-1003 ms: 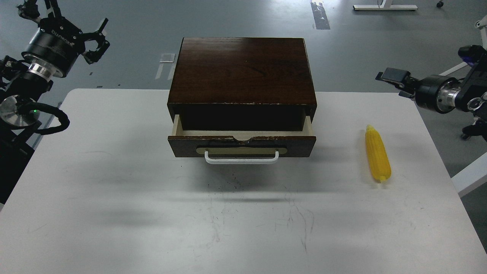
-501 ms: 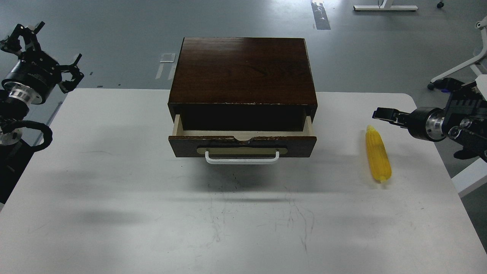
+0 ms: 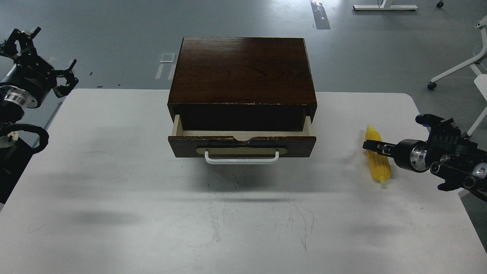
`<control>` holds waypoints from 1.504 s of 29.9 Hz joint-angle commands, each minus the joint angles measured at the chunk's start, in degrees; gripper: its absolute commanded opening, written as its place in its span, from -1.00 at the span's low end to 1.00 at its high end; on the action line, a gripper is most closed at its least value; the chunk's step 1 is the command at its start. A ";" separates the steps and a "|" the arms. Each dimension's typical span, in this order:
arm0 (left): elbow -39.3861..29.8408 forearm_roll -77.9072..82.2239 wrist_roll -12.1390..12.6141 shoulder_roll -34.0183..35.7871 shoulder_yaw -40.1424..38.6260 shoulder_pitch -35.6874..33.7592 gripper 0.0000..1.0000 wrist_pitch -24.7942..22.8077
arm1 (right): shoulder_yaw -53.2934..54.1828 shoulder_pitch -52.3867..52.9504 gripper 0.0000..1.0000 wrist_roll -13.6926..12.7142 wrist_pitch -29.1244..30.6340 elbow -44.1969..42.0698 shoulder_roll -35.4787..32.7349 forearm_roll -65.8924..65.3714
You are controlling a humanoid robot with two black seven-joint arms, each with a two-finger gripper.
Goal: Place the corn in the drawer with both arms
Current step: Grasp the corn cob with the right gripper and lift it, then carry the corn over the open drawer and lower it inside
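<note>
Lying on the white table (image 3: 114, 213) to the right of the wooden box (image 3: 242, 70), the single yellow corn cob (image 3: 377, 167) points its tapered tip away from the robot. One dark brown box stands at the middle of the table's far half, and its one drawer (image 3: 242, 145) is pulled partly out, showing pale inner sides and a dark hollow behind. One white bar handle (image 3: 241, 157) on a brass-coloured plate crosses the drawer front.

Two black arms are in view. The right gripper (image 3: 372, 146) comes in from the right edge and crosses the upper part of the corn in this view; it is seen side-on and dark, so whether its jaws are apart or together, or touching the cob, cannot be told. The left gripper (image 3: 45, 57) is raised beyond the table's left far corner, well apart from the box, its claw-like fingers spread wide with nothing between them.
</note>
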 commanded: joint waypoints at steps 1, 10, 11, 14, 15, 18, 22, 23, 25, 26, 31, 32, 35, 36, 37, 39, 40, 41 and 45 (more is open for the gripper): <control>-0.08 1.25 0.22 -0.32 0.00 -0.08 0.97 0.00 | 0.04 0.24 -0.46 0.82 -0.21 1.28 0.03 -0.05; -0.08 1.60 1.01 -0.14 0.00 -0.52 0.97 0.00 | 0.04 3.84 -1.00 0.73 -0.12 1.37 -1.46 0.30; -0.08 1.60 2.06 -0.32 0.09 -0.52 0.98 0.00 | 0.04 5.67 -1.00 0.73 -0.04 1.37 -2.51 0.30; -0.25 1.60 4.17 -0.49 0.26 -0.70 0.98 0.00 | 0.13 12.43 -1.00 0.73 -0.04 1.72 -4.80 0.30; -0.25 1.60 4.09 -0.41 0.26 -0.79 0.98 0.00 | 0.13 13.94 -1.00 0.73 -0.04 1.90 -4.89 0.30; -0.25 1.60 4.00 -0.41 0.17 -0.87 0.98 0.00 | 0.04 20.79 -1.00 0.82 0.05 3.12 -4.98 0.04; -0.78 1.60 4.09 -0.14 0.17 -0.96 0.97 0.00 | -0.49 31.85 -1.00 0.82 0.32 7.42 -4.19 -6.27; -0.78 1.52 4.09 -0.14 0.17 -0.96 0.98 0.00 | -0.49 33.45 -1.00 0.82 0.40 8.30 -3.93 -7.34; -0.78 1.52 4.00 -0.14 0.17 -0.96 0.98 0.00 | -0.49 37.31 -1.00 0.74 0.40 11.80 -2.18 -9.79; -0.78 1.51 3.91 -0.23 0.00 -0.96 0.98 0.00 | -0.75 39.25 -1.00 0.73 0.40 14.44 -0.60 -11.37; -0.78 1.43 3.74 -0.49 -0.62 -0.96 0.98 0.00 | -0.49 44.17 -1.00 0.65 0.32 22.71 3.71 -20.94; -0.87 1.43 3.74 -0.49 -0.62 -0.96 0.98 0.00 | -0.49 44.88 -1.00 0.65 0.32 23.60 4.33 -22.01; -0.87 1.43 3.74 -0.49 -0.62 -0.96 0.98 0.00 | -0.49 47.34 -1.00 0.82 0.32 26.94 8.81 -26.67; -0.87 1.43 3.74 -0.49 -0.62 -0.96 0.98 0.00 | -0.49 47.44 -1.00 0.91 0.32 27.03 9.25 -27.55; -0.87 1.43 3.74 -0.41 -0.62 -0.96 0.98 0.00 | -0.49 47.53 -1.00 1.17 0.32 27.12 9.61 -28.43; -0.87 1.43 3.74 -0.41 -0.62 -0.96 0.98 0.00 | -0.40 47.44 -1.00 1.96 0.32 27.12 10.57 -30.97; -1.39 1.43 3.65 -0.23 -0.70 -1.05 0.98 0.00 | -0.49 47.18 -1.00 2.40 0.32 27.21 11.62 -32.64; -1.74 1.43 3.65 -0.06 -0.70 -1.14 0.98 0.00 | -0.49 47.00 -1.00 2.67 0.32 27.21 12.24 -33.44; -2.89 1.34 3.65 0.30 -0.79 -1.31 0.98 0.00 | -0.84 46.30 -1.00 3.63 0.32 27.21 15.58 -39.14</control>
